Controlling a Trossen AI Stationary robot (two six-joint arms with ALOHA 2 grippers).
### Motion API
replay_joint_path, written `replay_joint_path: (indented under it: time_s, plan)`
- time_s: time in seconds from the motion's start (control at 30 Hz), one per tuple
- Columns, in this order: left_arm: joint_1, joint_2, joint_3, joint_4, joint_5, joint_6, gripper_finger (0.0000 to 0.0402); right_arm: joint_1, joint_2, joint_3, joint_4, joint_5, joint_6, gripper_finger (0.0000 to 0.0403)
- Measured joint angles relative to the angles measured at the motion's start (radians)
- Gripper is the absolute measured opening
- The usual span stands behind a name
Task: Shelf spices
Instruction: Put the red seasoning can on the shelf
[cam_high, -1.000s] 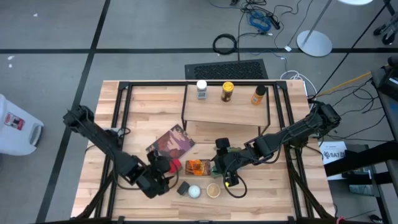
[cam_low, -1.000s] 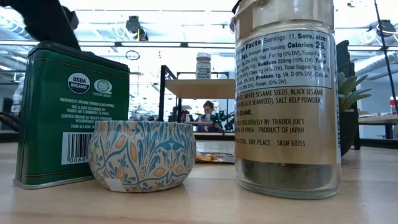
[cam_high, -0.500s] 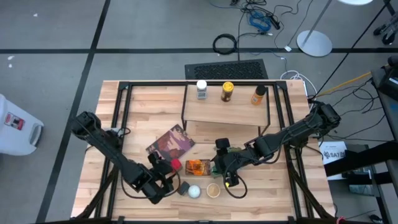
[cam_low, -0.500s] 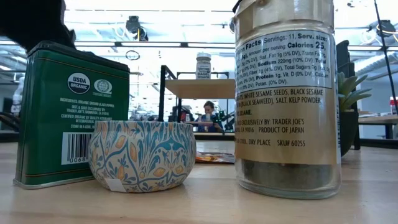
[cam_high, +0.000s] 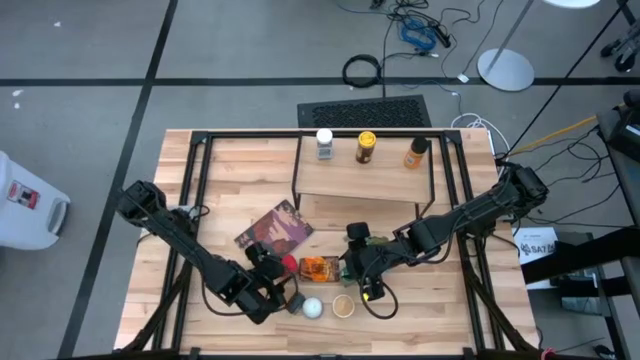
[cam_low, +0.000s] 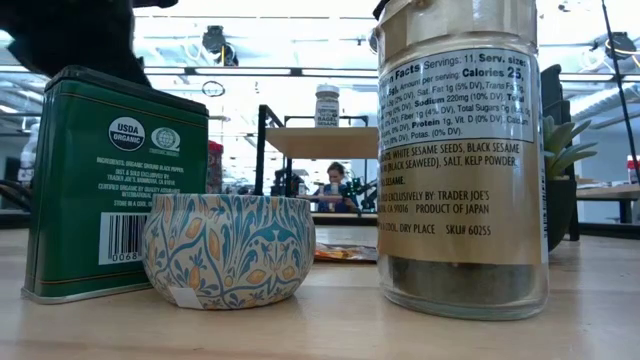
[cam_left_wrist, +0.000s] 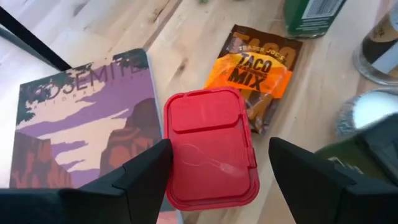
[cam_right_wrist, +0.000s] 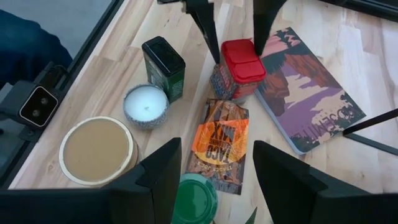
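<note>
A red-lidded spice tin (cam_left_wrist: 211, 146) stands on the table beside the orange taco mix packet (cam_high: 318, 268). My left gripper (cam_left_wrist: 217, 174) is open, one finger on each side of that tin's lid; I see no touch. It also shows in the right wrist view as the left gripper (cam_right_wrist: 233, 43). My right gripper (cam_right_wrist: 214, 180) hangs open above the packet (cam_right_wrist: 221, 143) and a green lid (cam_right_wrist: 194, 200). The shelf (cam_high: 365, 172) at the far middle carries three spice jars. A green tin (cam_low: 115, 185), a patterned candle tin (cam_low: 228, 248) and a tan-lidded jar (cam_right_wrist: 96, 152) stand near the front edge.
A maroon picture book (cam_high: 275, 230) lies flat just beyond the red-lidded tin. A potted plant (cam_high: 378, 240) stands under my right arm. A black frame (cam_high: 190, 200) runs around the table. Bare wood lies at the table's far left and far right.
My left gripper has come down and moved toward the table's right edge, closing in on the red-lidded tin, still open. My right arm has kept still.
</note>
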Motion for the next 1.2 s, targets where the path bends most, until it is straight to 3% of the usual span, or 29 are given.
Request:
replay_joint_path:
  time_s: [0.33, 0.5, 1.2]
  plan:
    - [0.051, 0.008, 0.002, 0.023, 0.046, 0.081, 0.0279, 0.003, 0.0, 0.0, 0.0, 0.0, 0.014, 0.0187]
    - [0.067, 0.013, -0.002, 0.038, 0.183, 0.09, 0.0279, 0.014, 0.0, 0.0, -0.001, 0.0, 0.014, 0.0187]
    - [0.063, 0.009, -0.001, -0.028, 0.154, 0.174, 0.0251, 0.026, 0.001, -0.066, 0.091, 0.0, 0.049, 0.0187]
